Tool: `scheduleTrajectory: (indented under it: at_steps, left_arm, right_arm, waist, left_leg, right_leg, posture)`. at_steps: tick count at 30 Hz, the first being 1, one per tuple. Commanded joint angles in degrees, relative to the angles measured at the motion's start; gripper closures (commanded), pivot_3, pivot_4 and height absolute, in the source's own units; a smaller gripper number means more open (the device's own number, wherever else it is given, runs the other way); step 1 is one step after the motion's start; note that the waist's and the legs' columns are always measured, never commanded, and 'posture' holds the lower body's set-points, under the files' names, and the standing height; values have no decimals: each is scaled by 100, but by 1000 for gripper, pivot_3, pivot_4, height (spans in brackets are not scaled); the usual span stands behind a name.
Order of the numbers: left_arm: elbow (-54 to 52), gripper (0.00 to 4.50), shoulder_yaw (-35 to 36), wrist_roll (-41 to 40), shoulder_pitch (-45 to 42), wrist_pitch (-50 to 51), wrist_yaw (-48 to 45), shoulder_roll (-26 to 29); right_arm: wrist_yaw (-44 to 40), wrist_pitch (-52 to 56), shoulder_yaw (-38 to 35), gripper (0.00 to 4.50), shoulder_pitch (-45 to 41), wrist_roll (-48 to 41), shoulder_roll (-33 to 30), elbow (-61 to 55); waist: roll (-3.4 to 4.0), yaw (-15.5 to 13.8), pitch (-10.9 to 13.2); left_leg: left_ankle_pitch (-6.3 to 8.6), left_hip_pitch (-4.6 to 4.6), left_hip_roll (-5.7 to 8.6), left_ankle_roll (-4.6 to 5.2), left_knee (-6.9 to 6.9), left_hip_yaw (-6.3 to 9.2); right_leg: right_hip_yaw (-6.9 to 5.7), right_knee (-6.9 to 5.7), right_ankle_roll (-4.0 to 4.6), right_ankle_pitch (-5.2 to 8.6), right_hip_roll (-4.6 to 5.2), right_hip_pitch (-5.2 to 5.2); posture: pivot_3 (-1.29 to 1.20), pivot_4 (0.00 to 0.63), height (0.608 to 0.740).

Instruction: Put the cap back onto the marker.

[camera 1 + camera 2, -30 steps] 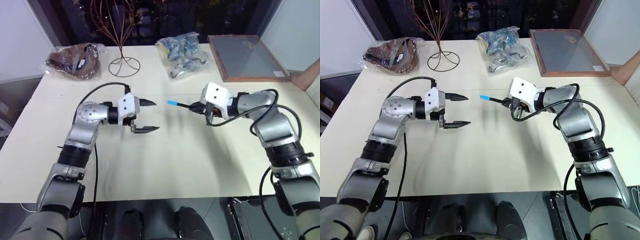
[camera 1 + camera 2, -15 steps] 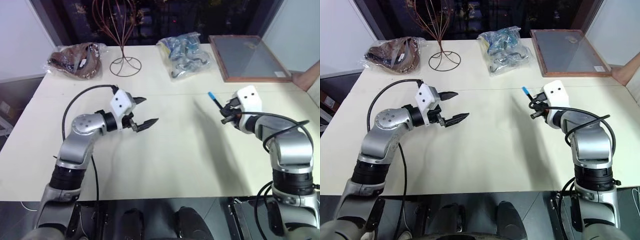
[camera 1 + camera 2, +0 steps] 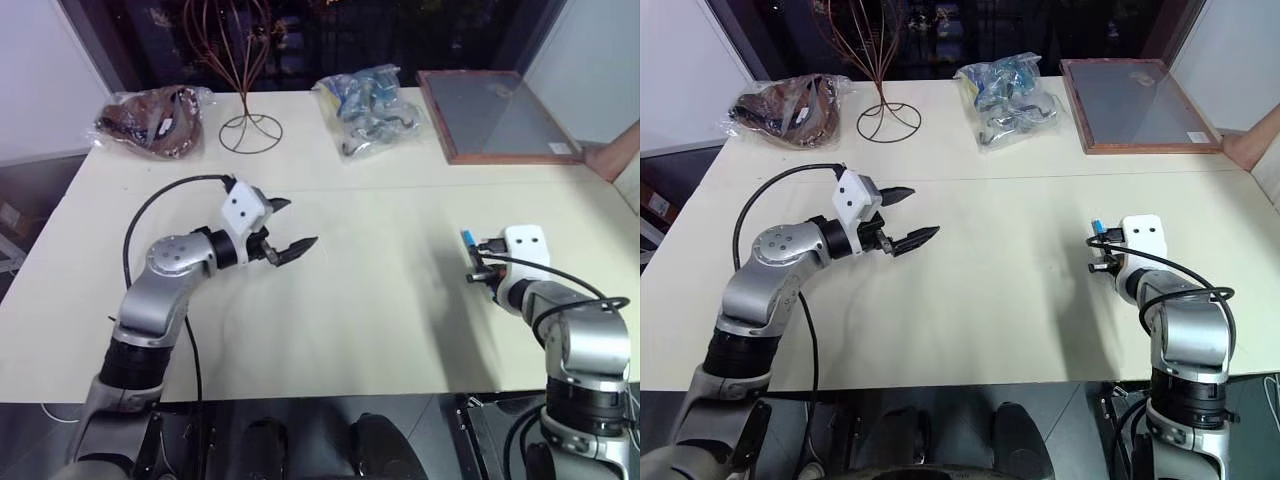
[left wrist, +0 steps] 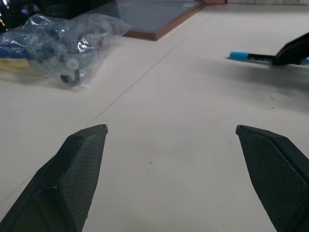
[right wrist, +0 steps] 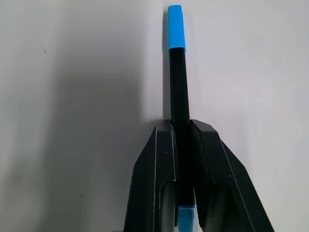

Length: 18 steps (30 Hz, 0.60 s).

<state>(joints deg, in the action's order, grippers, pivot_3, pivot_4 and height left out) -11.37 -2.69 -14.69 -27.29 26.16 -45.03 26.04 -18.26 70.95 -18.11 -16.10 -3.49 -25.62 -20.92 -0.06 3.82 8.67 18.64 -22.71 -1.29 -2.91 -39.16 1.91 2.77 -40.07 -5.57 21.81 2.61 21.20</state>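
The right gripper [image 5: 182, 133] is clamped tight on the marker [image 5: 179, 84], holding it by the black barrel just above the table [image 3: 350, 300], over the right half and about midway between the far and near edges. The marker sticks out past the fingertips, and the cap [image 5: 176, 27] sits on its far end, a bright light-blue piece flush with the barrel; a second bit of blue shows at the other end, between the fingers. The left gripper [image 3: 292, 224] hangs over the left-centre of the table with its fingers [image 4: 79, 159] spread wide and nothing between them, pointing across toward the right side. The two grippers are well apart. Along the far edge stand a wire stand [image 3: 240, 95], a bag of brown material [image 3: 150, 120] toward the far left corner, a clear bag of bluish items [image 3: 370, 105], and a wooden-framed panel [image 3: 495, 115] at the far right corner.
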Motion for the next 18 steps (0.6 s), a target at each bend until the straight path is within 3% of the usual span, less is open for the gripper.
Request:
scheduleTrajectory:
  at_steps: [1,2,5,11,18]
  left_arm:
    - [-249,33,31,-147,16,69,-8,76]
    - [-255,33,12,-159,16,81,-32,93]
    - [-262,0,-34,-180,14,87,-80,132]
    - [-99,0,-173,-128,-115,-87,-326,246]
    - [717,0,-571,-30,-707,-666,-1069,299]
  right_arm:
    - [71,-182,-139,4500,56,-75,-56,-8]
    - [78,-216,-135,4500,81,-83,-72,11]
    - [80,-265,-131,3190,120,-124,-99,29]
    - [-186,-408,-29,122,235,-267,-578,-260]
    - [-1141,-224,-211,122,358,-827,-1962,-1217]
  waist:
    - [0,-3,0]
    - [0,-3,0]
    - [0,-6,0]
    - [0,-5,0]
    - [0,-102,0]
  left_leg:
    - [0,0,0,0,0,0]
    - [0,0,0,0,0,0]
    - [0,0,0,0,0,1]
    - [0,2,0,0,0,0]
    - [0,0,6,1,0,-2]
  right_leg:
    - [0,0,0,0,0,0]
    - [0,0,0,0,0,-1]
    - [1,0,0,0,0,-1]
    - [1,2,0,0,-2,-3]
    - [5,12,0,0,-1,-6]
  posture:
    - [0,150,740]
    - [0,150,740]
    - [0,150,740]
    - [0,150,740]
    - [0,150,740]
